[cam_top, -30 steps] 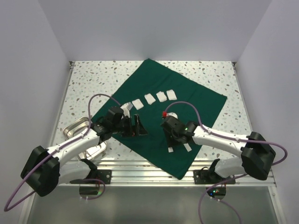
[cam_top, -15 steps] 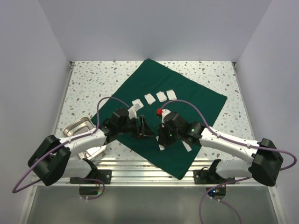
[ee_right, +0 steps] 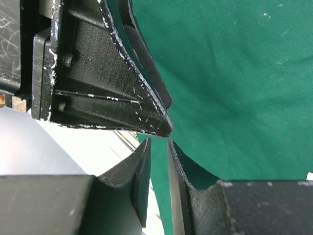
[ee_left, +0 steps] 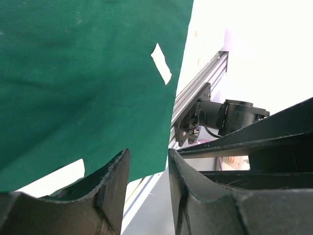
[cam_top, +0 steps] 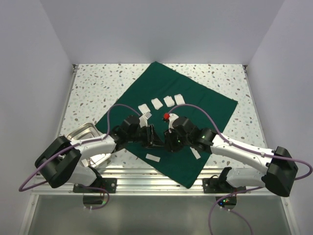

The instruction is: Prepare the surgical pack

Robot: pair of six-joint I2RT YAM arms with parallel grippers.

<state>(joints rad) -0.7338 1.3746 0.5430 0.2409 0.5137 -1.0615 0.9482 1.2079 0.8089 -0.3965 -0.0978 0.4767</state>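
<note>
From above, the dark green fabric drape [cam_top: 195, 98] lies spread cornerwise on the speckled white desk [cam_top: 98, 83]. The left claw [cam_top: 149, 138] and right claw [cam_top: 168, 143] meet near its middle. Left wrist: the fingers stand narrowly apart, and I cannot tell whether they grip. Right wrist: the claw is slightly open above the drape.

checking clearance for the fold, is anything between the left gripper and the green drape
Nothing visible does: the left gripper hangs over the drape with open space below, though the right gripper crowds close beside it.
</note>
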